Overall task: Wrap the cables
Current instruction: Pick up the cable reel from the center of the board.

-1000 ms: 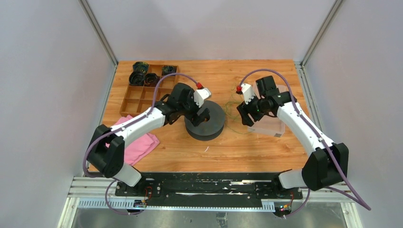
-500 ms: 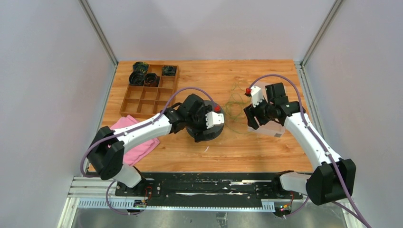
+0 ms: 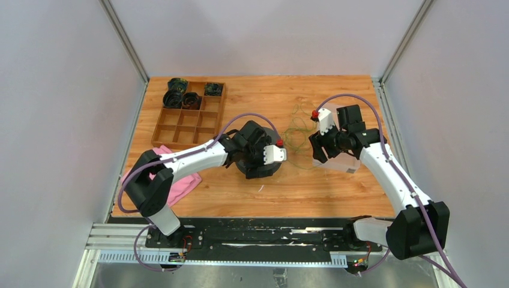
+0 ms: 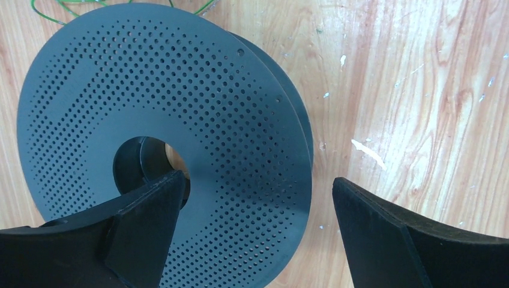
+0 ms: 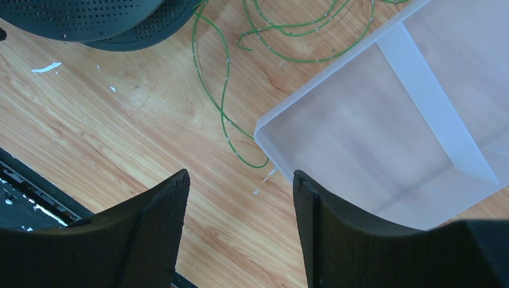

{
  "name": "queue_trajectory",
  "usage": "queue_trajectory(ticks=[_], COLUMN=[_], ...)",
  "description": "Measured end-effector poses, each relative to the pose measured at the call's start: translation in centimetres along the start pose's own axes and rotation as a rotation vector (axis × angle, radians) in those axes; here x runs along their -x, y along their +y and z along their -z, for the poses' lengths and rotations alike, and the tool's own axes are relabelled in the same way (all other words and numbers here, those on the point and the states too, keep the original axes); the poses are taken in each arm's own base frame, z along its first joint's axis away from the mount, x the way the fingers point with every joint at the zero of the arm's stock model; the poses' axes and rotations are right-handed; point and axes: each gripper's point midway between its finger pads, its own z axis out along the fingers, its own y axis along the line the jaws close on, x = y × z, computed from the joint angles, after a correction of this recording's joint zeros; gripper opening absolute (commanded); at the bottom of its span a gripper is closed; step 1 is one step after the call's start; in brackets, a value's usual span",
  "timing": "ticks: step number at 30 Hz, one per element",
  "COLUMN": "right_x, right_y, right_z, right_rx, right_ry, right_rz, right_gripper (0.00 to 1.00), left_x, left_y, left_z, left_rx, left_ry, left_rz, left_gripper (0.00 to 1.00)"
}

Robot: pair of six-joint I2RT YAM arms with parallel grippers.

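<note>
The cables are one thin green wire (image 3: 293, 128) lying in loose loops on the wood between the black spool (image 3: 258, 168) and the clear plastic box (image 3: 343, 161). In the right wrist view the green wire (image 5: 224, 90) runs from the spool (image 5: 90, 18) to the box's corner (image 5: 384, 126). My left gripper (image 3: 262, 163) hangs over the spool. It is open (image 4: 258, 198): one finger (image 4: 138, 216) is over the perforated disc (image 4: 228, 120) near its hub hole, the other finger (image 4: 384, 234) is off its rim. My right gripper (image 3: 316, 150) is open (image 5: 240, 180) above bare wood, holding nothing.
A wooden compartment tray (image 3: 189, 117) at the back left holds dark wire coils (image 3: 177, 95). A pink cloth (image 3: 177, 185) lies at the front left, under the left arm. The black rail (image 3: 258, 237) runs along the near edge.
My left arm moved toward the near edge, staying over the spool, its wrist turning. The right gripper shifted right, off the wire loops, then held still. Both stayed open.
</note>
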Motion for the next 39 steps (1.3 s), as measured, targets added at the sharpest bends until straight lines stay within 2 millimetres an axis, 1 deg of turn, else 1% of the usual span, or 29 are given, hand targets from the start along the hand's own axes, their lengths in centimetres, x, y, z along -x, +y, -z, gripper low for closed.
queue_trajectory(ticks=[3,5,11,14,18,22,25,27,31,34,36,39], right_x=[0.0,0.0,0.0,0.0,0.0,0.0,-0.1,0.0,0.0,0.5,1.4,3.5], right_y=[0.0,0.1,0.1,0.0,0.0,0.0,0.0,0.0,0.1,0.1,0.0,-0.4], right_z=[0.0,0.0,0.0,0.0,0.0,-0.1,-0.2,-0.2,-0.2,0.0,0.3,0.9], right_rx=[0.003,0.004,0.003,0.003,0.003,0.004,0.005,0.005,0.008,0.013,0.012,0.011], right_ry=[-0.001,-0.001,-0.002,-0.002,-0.002,0.0,0.004,0.003,0.0,-0.011,-0.031,-0.075], right_rz=[0.0,0.0,0.0,0.0,0.0,-0.001,-0.003,-0.004,-0.003,0.003,0.012,0.032], right_gripper=[0.63,0.63,0.63,0.63,0.63,0.62,0.62,0.62,0.62,0.62,0.62,0.62], left_x=[-0.4,-0.6,-0.5,-0.4,0.2,1.0,1.6,1.9,2.0,1.9,2.2,3.2], left_y=[0.1,0.1,0.5,0.2,-0.1,-1.1,-1.8,-1.8,-0.4,0.9,1.5,1.9], left_z=[-0.6,-1.0,-1.5,-1.3,-0.7,0.3,1.6,2.6,5.2,7.0,8.1,9.1], left_rx=[-0.005,-0.011,-0.023,-0.034,-0.04,-0.068,-0.093,-0.106,-0.094,-0.075,-0.072,-0.098], left_ry=[0.019,0.031,0.046,0.044,0.023,-0.02,-0.068,-0.11,-0.21,-0.297,-0.365,-0.471], left_rz=[-0.008,-0.011,-0.009,0.004,0.032,0.083,0.145,0.208,0.373,0.506,0.6,0.737], left_gripper=[0.98,1.0,0.81,0.72,0.63,0.6,0.56,0.54,0.53,0.52,0.51,0.49])
